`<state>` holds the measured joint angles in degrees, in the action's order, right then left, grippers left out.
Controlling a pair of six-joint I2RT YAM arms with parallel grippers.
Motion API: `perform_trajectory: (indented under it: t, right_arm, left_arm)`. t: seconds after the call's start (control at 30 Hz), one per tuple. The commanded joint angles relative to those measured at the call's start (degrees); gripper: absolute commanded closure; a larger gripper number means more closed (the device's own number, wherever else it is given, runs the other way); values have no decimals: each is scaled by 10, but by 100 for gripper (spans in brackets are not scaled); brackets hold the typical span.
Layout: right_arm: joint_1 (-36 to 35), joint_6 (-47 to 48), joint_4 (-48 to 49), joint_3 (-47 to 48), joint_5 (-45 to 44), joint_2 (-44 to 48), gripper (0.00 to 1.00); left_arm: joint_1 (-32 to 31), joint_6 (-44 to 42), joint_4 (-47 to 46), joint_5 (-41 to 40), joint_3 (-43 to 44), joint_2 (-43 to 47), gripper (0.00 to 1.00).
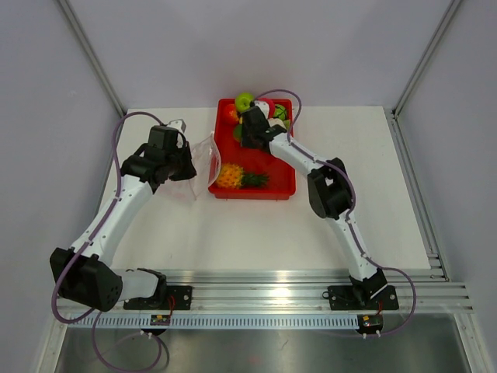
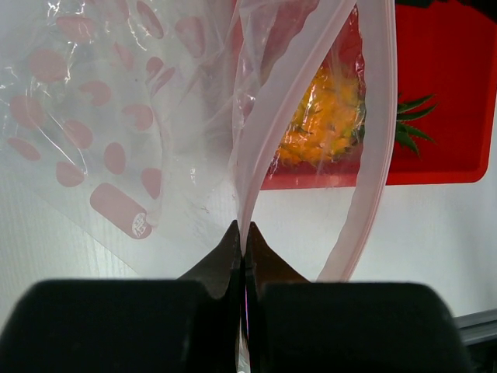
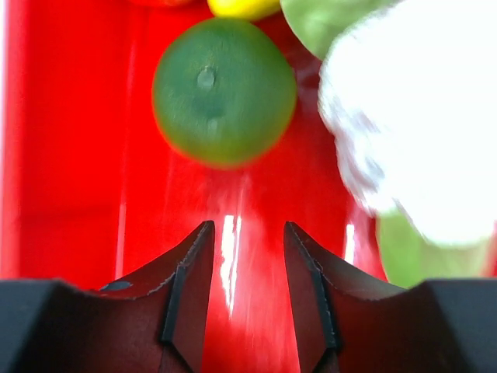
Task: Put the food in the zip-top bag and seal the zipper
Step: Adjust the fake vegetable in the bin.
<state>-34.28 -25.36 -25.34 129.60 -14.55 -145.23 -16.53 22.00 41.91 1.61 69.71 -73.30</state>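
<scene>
Left gripper [image 2: 242, 233], fingers pressed together, pinched the pink zipper [image 2: 382, 116] strip of the clear, crinkly, spotted zip-top bag [image 2: 116, 116] beside the glossy red tray [image 2: 450, 93]. The knobbly orange pineapple [image 2: 326, 124] showed dimly through the film. Right gripper [image 3: 247, 233], jaws partly spread, hung near a smooth green round fruit [image 3: 224, 92]; the white cauliflower [image 3: 419, 116] was blurred and cut off.

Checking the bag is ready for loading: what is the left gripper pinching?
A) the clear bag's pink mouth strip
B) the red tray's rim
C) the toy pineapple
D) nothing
A: the left wrist view shows the left gripper shut on the zipper of the zip-top bag, mouth open.
</scene>
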Motion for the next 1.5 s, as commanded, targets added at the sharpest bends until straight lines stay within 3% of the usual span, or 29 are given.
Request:
perform_trajectory:
  t: [0.0,0.2,0.43,0.7,1.07,1.37,1.47]
  right_arm:
    - [3,-35,72,-63,16,137,51]
    - [3,-36,-25,-37,-6,143,26]
    - [25,-37,-110,-18,-69,134,17]
    - [64,-116,-92,-100,12,148,25]
    - [84,-162,-81,-101,77,101,38]
    - [85,-169,-96,-82,75,76,43]
    - [85,-167,-95,-81,68,75,56]
  left_arm:
    - [4,-6,-12,17,16,-4,100]
    - [4,-8,-8,16,28,-12,100]
    - [4,-8,-6,26,24,-11,100]
    - [4,-6,-9,31,25,-16,100]
    - [4,-9,-13,29,23,-24,100]
    - [4,-10,-17,27,24,-27,100]
    - [4,-11,-16,29,23,-29,100]
